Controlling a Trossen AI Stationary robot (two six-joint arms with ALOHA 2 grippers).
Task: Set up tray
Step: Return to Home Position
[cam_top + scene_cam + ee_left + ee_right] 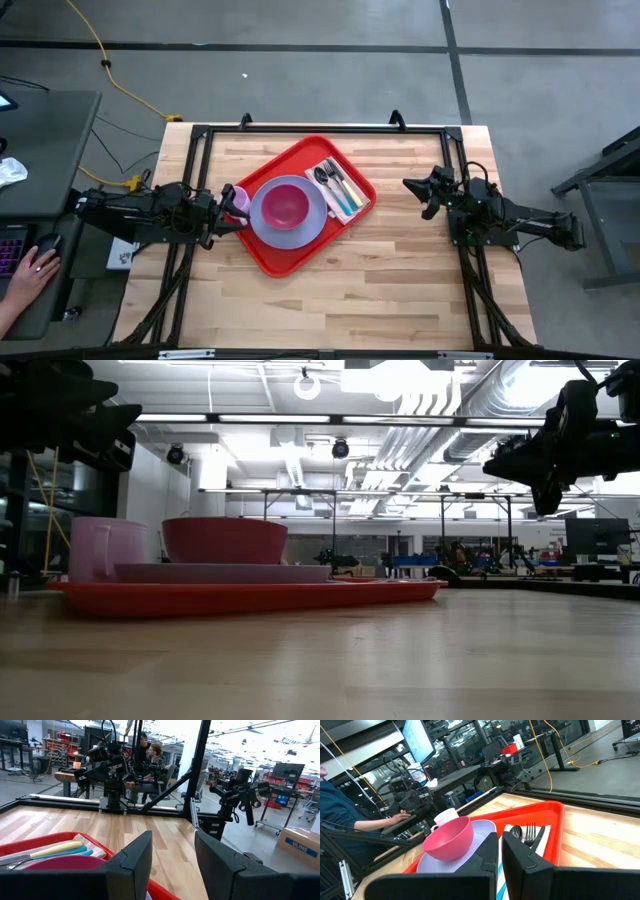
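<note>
Left gripper [172,842], fingers spread with nothing between them, hangs raised near the table's left edge, just beside the tray corner that carries the mug. The right gripper [500,840], fingers pressed almost together on nothing, hangs near the right edge, well apart from the tray. One large red plastic rectangular tray [283,165] with rounded corners and a raised rim lies turned diagonally on the pale wooden table [400,290], about midway between the left and right edges. It holds one round lavender plate [312,228], and one deep pink bowl [287,205] stands on that plate. One pale lilac mug [238,203] with a handle stands in the tray at the plate's left-edge side; whether the two touch cannot be made out. One pale napkin [345,208] lies in the tray at the plate's right-edge side and carries the cutlery: one spoon [516,832], one fork [530,831] and one yellow-handled piece [55,850], with blue handles beside it too bunched to count. Seen from table height, the tray rim hides the napkin and cutlery completely. The right gripper's own fingers cover part of the plate and napkin in its wrist view.
</note>
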